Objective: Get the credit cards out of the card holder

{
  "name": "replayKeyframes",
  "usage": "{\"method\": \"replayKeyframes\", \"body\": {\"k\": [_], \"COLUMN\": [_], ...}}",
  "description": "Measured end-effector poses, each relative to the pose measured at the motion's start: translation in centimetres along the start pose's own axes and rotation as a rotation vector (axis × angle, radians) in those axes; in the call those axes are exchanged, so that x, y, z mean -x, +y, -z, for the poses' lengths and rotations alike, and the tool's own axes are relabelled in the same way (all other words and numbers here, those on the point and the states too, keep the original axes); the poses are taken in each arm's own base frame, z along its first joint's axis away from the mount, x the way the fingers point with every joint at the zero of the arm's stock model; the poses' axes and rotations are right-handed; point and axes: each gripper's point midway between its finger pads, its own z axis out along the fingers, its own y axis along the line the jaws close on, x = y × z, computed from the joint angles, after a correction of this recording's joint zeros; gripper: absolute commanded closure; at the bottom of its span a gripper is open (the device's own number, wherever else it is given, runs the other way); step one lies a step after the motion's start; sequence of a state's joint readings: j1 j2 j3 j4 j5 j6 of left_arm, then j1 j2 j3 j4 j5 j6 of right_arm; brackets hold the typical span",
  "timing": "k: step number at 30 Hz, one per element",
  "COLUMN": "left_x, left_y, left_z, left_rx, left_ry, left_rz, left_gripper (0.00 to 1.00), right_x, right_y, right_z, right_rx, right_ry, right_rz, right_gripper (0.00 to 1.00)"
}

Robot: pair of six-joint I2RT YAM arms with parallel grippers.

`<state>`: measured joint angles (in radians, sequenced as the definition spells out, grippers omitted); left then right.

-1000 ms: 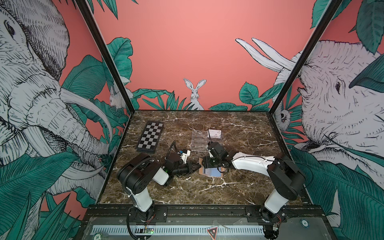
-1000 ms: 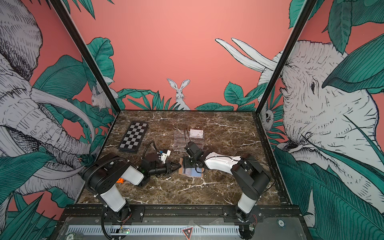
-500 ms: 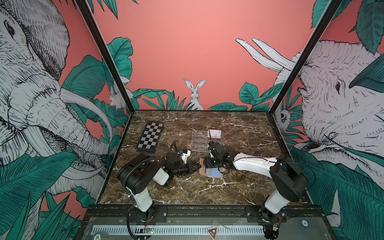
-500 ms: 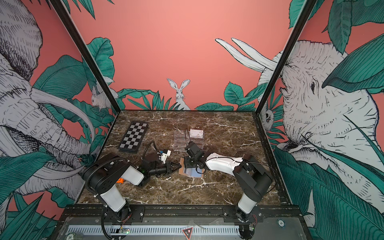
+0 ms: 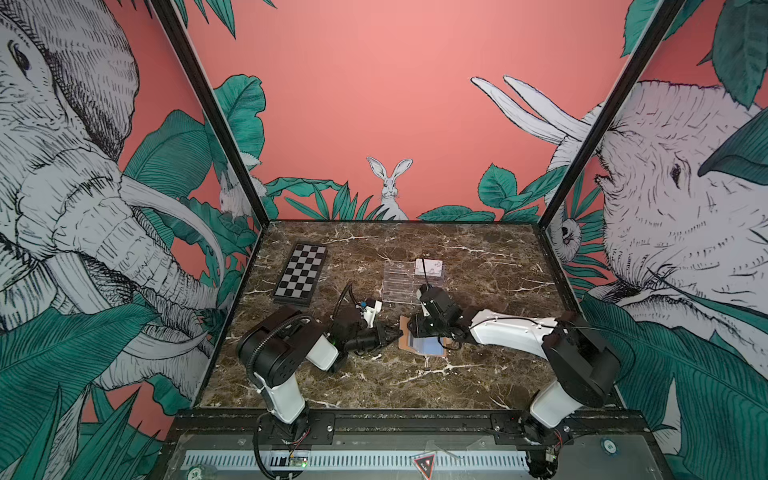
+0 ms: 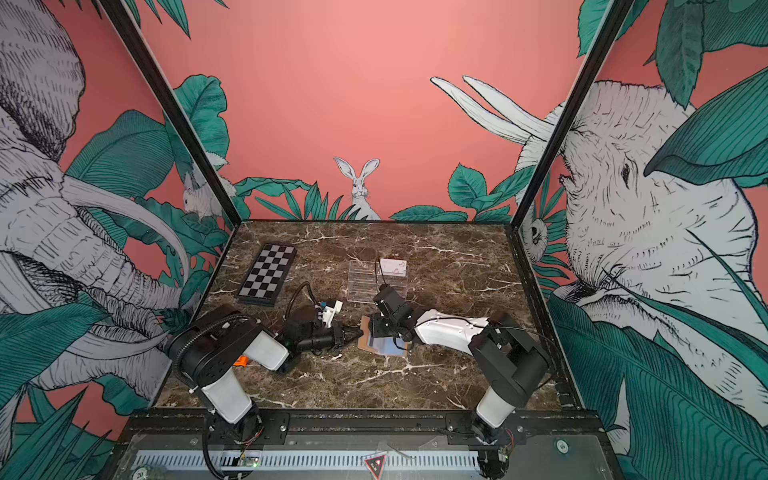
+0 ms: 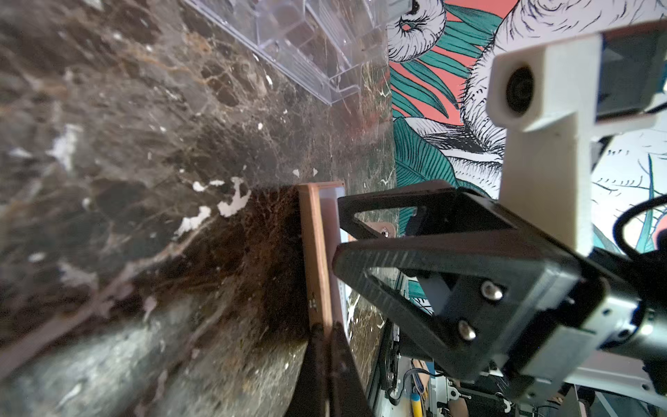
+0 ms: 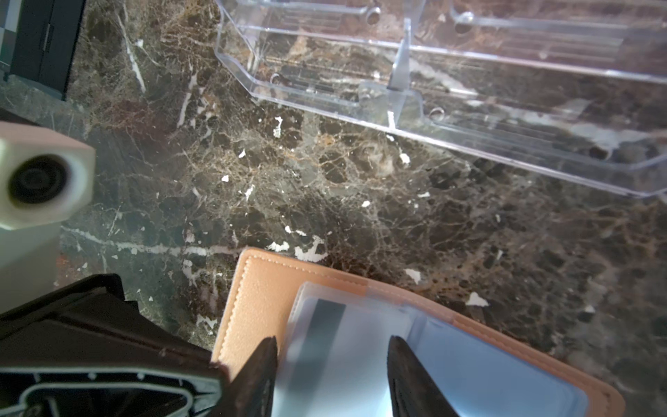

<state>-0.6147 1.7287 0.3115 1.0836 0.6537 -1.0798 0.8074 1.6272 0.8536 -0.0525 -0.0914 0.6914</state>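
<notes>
The tan card holder (image 5: 403,341) (image 6: 364,340) lies open on the marble, its clear sleeves facing up. A pale blue credit card (image 5: 427,345) (image 6: 390,346) shows inside a sleeve. My left gripper (image 5: 394,332) (image 7: 327,330) is shut on the card holder's (image 7: 314,252) left edge. My right gripper (image 5: 415,330) (image 8: 332,341) hangs just over the card holder (image 8: 258,289), open, its fingers on either side of a sleeved card with a dark stripe (image 8: 326,321). A whitish credit card (image 5: 429,266) (image 6: 393,266) stands in the clear rack.
The clear acrylic tiered rack (image 5: 401,282) (image 6: 368,282) (image 8: 433,90) stands just behind the card holder. A black-and-white chequered board (image 5: 301,276) (image 6: 268,274) lies at the back left. The walls of the cell close in the table on three sides.
My right gripper's jaws have drawn closer together over the sleeve. The left gripper has kept its hold on the card holder's edge and has not moved.
</notes>
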Motion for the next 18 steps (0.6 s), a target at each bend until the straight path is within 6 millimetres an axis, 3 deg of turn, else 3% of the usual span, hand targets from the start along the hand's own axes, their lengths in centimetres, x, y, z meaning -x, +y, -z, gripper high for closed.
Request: {"method": "replayKeyframes", "body": {"k": [9, 18], "left_x": [0.0, 0.0], "left_y": [0.1, 0.1], "left_z": [0.0, 0.0], "left_rx": [0.001, 0.002], "left_ry": [0.001, 0.001], "left_rz": [0.001, 0.001], "left_gripper": [1.00, 1.00], "right_x": [0.5, 1.6], "right_y": [0.3, 0.5], "right_z": [0.1, 1.8], "right_rx": [0.028, 0.047], "right_ry": [-0.011, -0.056], "right_rz": [-0.019, -0.025], "right_gripper": [0.63, 0.66]}}
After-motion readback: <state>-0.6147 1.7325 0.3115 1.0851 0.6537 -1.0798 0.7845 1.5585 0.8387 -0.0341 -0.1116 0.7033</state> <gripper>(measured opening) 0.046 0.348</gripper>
